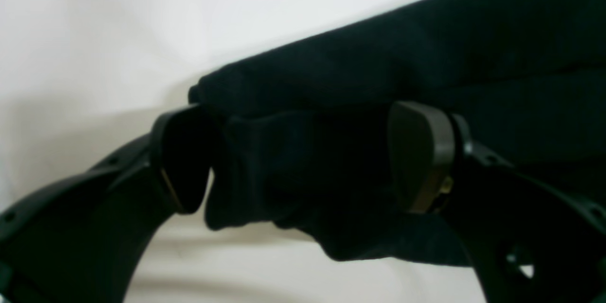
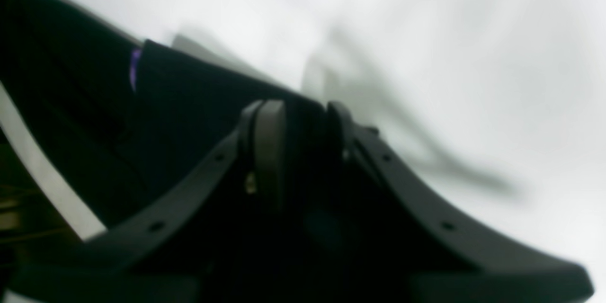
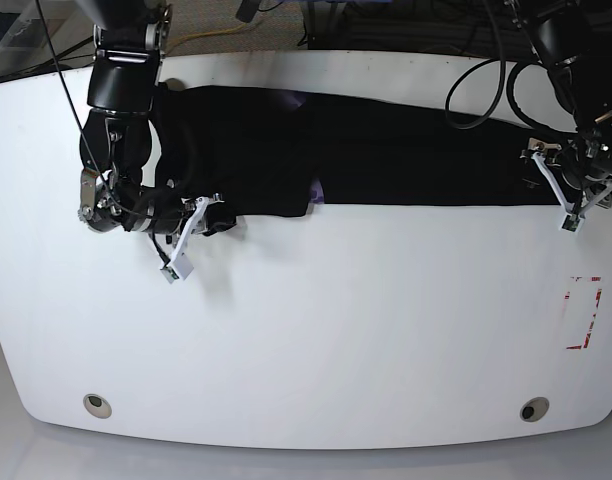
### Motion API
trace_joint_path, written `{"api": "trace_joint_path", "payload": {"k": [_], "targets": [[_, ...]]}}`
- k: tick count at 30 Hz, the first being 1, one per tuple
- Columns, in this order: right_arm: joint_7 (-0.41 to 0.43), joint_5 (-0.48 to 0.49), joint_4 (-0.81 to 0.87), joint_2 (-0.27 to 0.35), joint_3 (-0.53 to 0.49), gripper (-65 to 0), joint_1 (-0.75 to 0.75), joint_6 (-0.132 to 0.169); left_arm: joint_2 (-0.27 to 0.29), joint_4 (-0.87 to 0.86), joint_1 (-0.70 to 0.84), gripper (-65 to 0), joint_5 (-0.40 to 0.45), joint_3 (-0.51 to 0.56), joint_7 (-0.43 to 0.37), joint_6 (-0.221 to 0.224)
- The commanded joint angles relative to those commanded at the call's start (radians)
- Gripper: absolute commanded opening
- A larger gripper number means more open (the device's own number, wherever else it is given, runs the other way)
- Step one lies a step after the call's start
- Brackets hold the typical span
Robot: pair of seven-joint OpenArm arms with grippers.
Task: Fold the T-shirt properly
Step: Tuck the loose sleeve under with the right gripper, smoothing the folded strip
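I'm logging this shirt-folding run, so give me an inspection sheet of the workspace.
Surface: white table, red-marked rectangle near one edge, two round fittings along the front.
Job's things: black T-shirt lying as a long band across the far side, purple patch showing.
Clutter: nothing seen.
Grippers: left pincer has bunched shirt cloth between its pads; right pincer closed on a shirt edge.
Cables: black cables looping above the left arm.
Surroundings: floor with cords beyond the table.

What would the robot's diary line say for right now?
step: folding | T-shirt: long band across table | left claw: open around cloth bunch | right claw: shut on edge
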Motion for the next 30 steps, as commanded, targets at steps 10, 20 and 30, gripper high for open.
{"api": "trace_joint_path", "payload": {"k": [10, 20, 30], "targets": [[0.005, -0.002, -0.031, 0.04, 0.032, -14.6, -0.032, -0.064, -0.003, 0.0, 0.0, -11.7, 0.0, -0.002, 0.0, 0.0], [0.006, -0.043, -0.04, -0.017, 0.029, -16.0, -0.041, -0.078, -0.003, -0.002, 0.014, -11.7, -0.002, 0.0, -0.002, 0.0], [0.008, -0.13, -0.034, -0.1, 0.029, -30.1, -0.044, -0.068, -0.005, -0.002, 0.02, -11.7, -0.003, 0.0, -0.002, 0.0]]}}
